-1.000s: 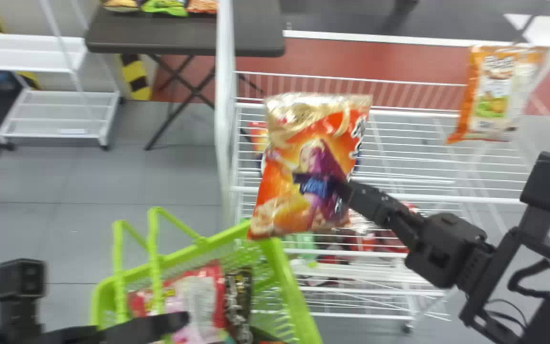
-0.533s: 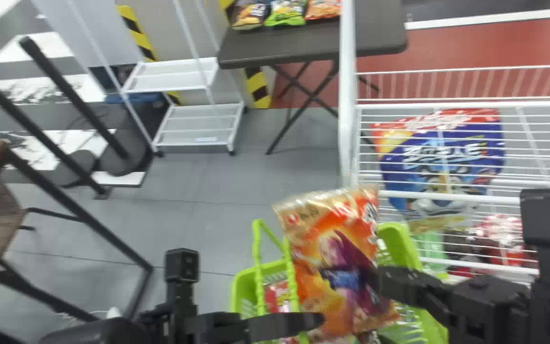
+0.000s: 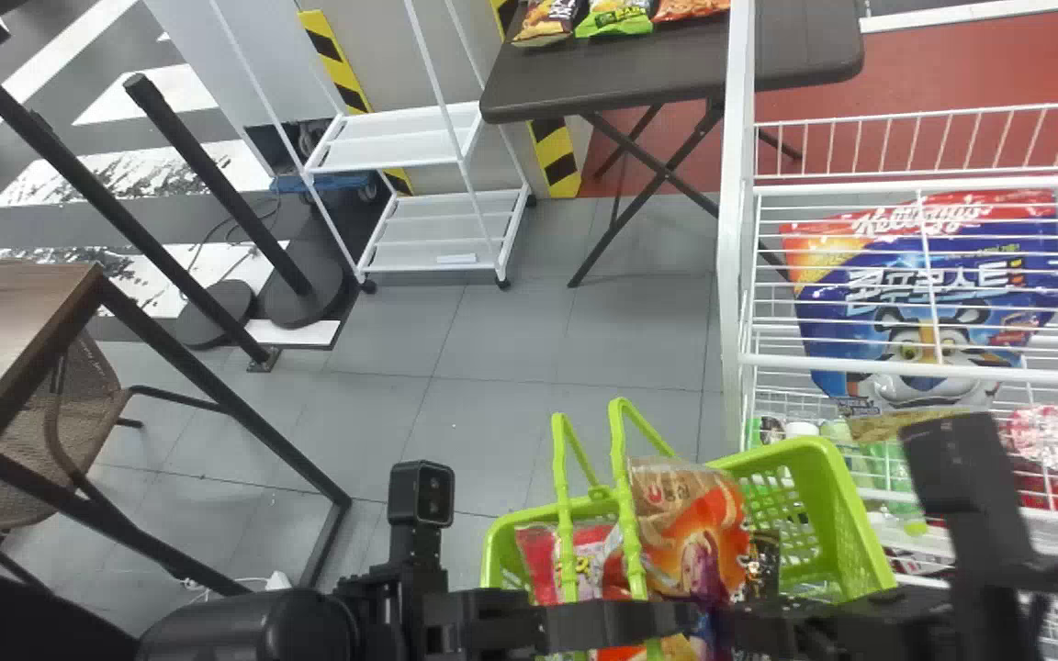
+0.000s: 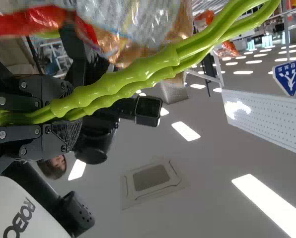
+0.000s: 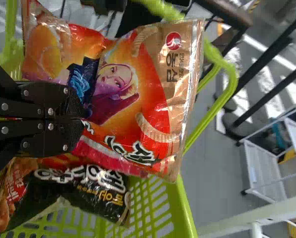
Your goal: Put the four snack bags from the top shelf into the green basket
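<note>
Our left arm point(image 3: 253, 629) in from the bottom edge, wrist camera point(image 3: 421, 493) standing above it, our left gripper point(image 3: 683, 617) pointing right, fingers clamped, our right arm point(image 3: 1025, 578) opposite, our right gripper point(image 3: 742, 630) pointing left, fingers clamped too, tips near each other.

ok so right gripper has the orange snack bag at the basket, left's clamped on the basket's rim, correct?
Not the rim: the left wrist view shows the left gripper clamped on the basket handles. Right gripper has the orange snack bag at the basket, yes.
</note>
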`<control>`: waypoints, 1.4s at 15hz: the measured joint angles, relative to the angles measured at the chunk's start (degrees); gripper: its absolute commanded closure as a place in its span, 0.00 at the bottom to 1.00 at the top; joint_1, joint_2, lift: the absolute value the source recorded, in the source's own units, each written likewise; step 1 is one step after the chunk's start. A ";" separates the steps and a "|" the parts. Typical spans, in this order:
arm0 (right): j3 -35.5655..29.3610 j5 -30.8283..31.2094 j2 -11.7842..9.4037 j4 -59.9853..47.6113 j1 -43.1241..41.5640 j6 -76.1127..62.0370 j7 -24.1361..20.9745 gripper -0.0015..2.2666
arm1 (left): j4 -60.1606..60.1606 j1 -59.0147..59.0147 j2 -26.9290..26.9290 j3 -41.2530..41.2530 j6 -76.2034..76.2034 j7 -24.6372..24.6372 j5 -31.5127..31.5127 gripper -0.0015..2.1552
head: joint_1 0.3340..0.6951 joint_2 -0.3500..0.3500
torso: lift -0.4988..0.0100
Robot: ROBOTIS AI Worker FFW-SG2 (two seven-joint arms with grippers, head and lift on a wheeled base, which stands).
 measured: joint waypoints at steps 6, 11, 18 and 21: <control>2.53 -0.24 0.17 6.16 -5.50 3.70 -0.60 0.00 | -0.69 0.35 0.35 -0.02 0.00 -0.01 0.44 1.00 | 1.00 1.00 | 0.98; -14.34 -7.95 0.02 -8.27 -1.98 5.60 -0.08 0.02 | -0.44 0.41 0.36 0.46 -0.02 0.00 0.46 1.00 | 1.00 0.84 | 0.98; -43.32 -11.09 0.01 -6.70 -3.32 -5.40 1.13 0.02 | -0.42 0.81 0.43 0.52 -0.02 0.00 0.45 1.00 | 1.00 0.30 | 0.98; -43.13 1.99 -1.34 3.42 -9.43 -16.50 -0.45 0.02 | -0.66 1.22 0.45 0.49 -0.02 0.00 0.45 1.00 | 1.00 0.06 | 0.98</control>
